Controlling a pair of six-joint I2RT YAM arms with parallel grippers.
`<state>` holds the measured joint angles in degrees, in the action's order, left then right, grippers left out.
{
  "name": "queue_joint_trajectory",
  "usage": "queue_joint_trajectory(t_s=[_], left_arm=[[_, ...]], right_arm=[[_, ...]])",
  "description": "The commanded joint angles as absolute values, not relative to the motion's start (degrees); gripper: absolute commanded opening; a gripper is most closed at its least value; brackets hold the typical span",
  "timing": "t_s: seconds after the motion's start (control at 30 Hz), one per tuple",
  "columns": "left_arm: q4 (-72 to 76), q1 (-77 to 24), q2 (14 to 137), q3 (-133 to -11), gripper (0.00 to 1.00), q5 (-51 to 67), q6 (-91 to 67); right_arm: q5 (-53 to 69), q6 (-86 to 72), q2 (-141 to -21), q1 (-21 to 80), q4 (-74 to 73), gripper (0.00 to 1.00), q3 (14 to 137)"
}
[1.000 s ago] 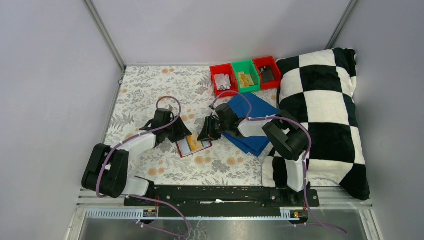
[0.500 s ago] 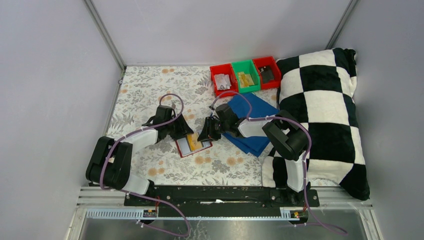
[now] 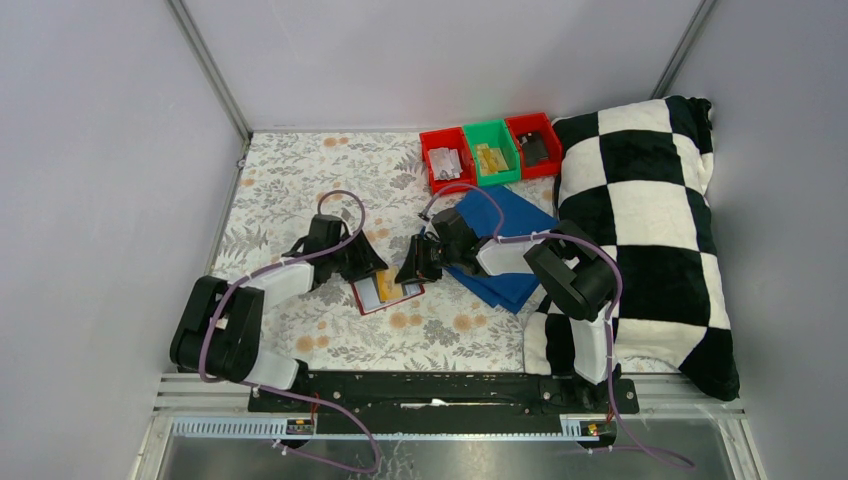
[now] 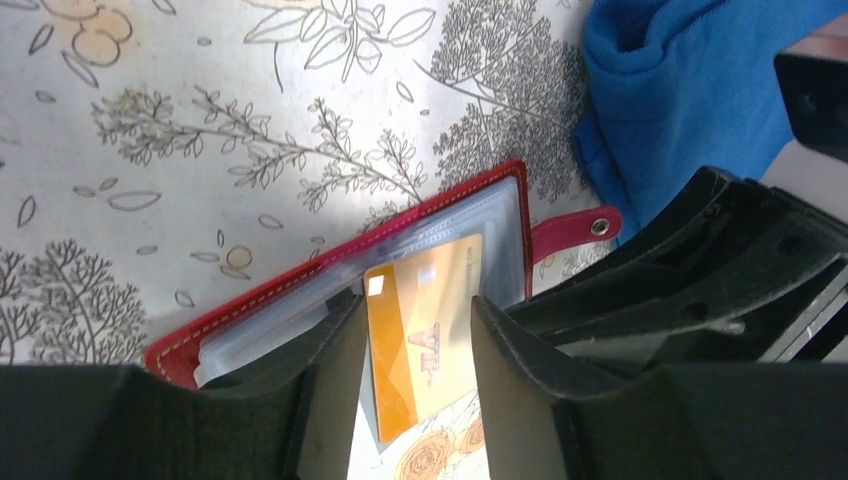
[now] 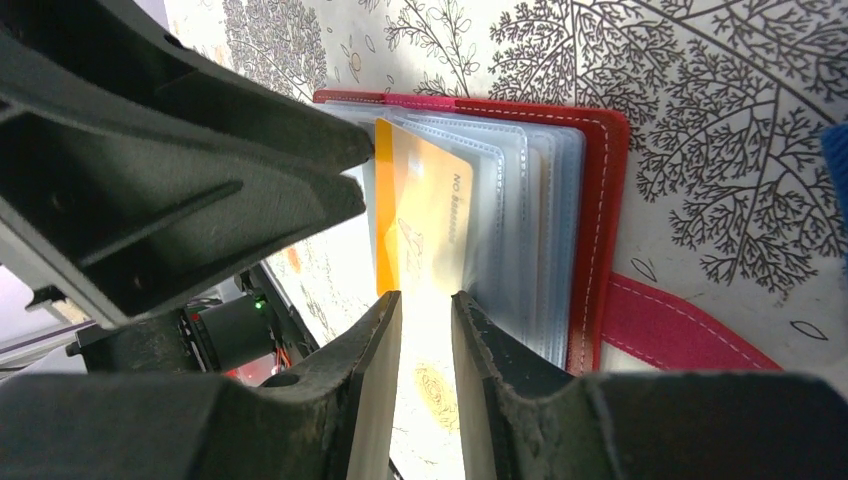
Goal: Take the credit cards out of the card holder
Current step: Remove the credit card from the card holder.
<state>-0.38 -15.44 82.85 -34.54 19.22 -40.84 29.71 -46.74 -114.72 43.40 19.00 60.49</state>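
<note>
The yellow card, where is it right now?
Top view: the yellow card sits mid-table in the open red card holder, between the left gripper and right gripper, just left of the blue cloth.

I see the red card holder (image 4: 430,215) lying open just beside the blue cloth (image 4: 690,90), a tan-yellow card (image 4: 425,330) partway out.

card holder (image 4: 420,225) half hidden by left gripper (image 4: 415,305); contents of bins (image 3: 497,178) too small to tell
</note>
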Motion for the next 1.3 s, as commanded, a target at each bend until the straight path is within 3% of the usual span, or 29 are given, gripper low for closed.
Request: queue_joint_trajectory(t_s=[0.0,0.3,0.53,1.03,1.27], left_arm=[[-5.15,-15.55,78.40,-33.22,0.49,17.96,-40.71],[-10.75,-15.64,72.76,-30.78,0.54,19.75,-41.49],[-6.73,-15.64,72.34,-27.38,0.54,24.86,-44.88],[-6.12,-15.64,78.27,-24.94,0.56,20.57,-44.91],[-8.24,-15.71,74.33,-23.08,0.56,15.23,-46.59]], right_arm=[[30.60,-46.81,-116.44,43.77,19.83,0.33,59.77],[30.63,-47.33,-116.10,43.69,20.28,0.33,59.44],[30.07,-46.77,-114.79,42.52,19.62,0.33,58.42],[30.65,-46.49,-115.09,42.10,19.76,0.33,56.28],[32.10,-46.79,-115.83,42.19,20.71,0.33,55.92]])
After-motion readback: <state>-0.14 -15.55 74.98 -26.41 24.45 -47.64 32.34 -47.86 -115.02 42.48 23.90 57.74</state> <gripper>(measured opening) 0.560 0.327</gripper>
